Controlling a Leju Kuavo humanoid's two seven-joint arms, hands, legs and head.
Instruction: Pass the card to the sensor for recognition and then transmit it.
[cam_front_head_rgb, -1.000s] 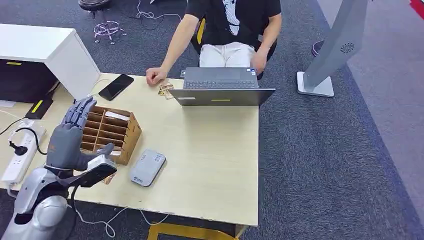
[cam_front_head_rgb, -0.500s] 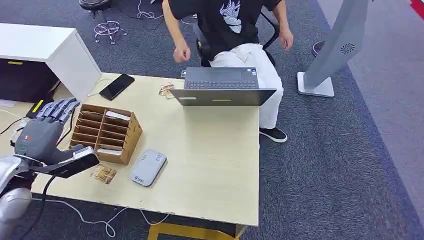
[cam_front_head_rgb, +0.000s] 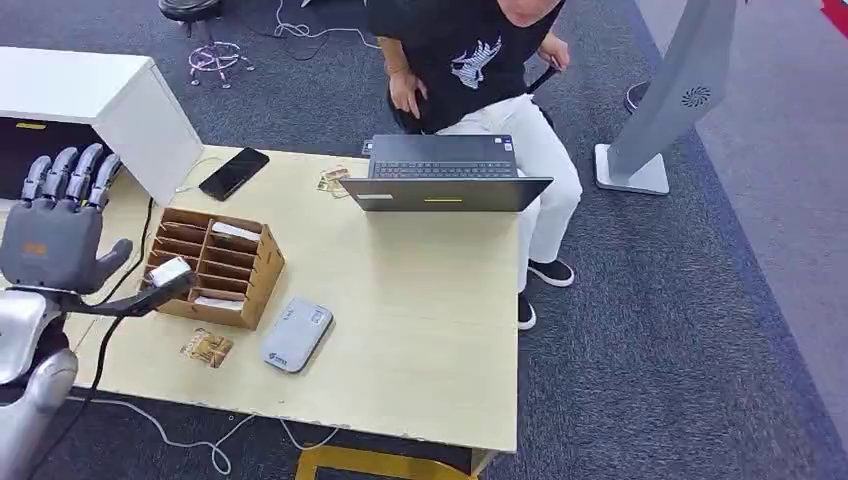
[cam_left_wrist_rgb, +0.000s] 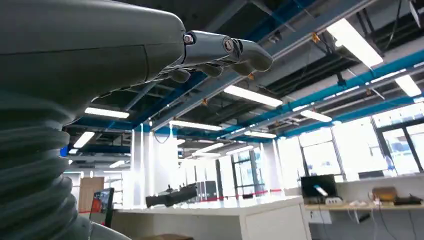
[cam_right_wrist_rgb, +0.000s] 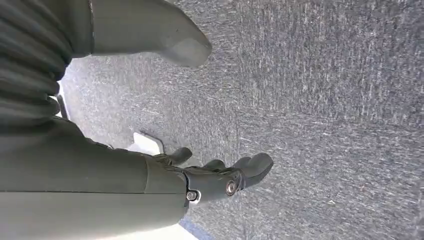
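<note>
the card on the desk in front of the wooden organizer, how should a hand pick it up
Judging by the head view, the card lies flat near the table's front edge, beside the grey card reader. Coming from above, pinch its two long edges, or slide it off the near edge first, since flat stock offers little to grip.

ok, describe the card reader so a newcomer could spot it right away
On the pale wooden table, look near the front edge, just right of the brown slotted organizer. The card reader is the flat grey rounded-corner box lying there; the thing left of it is a small patterned brown card.
</note>
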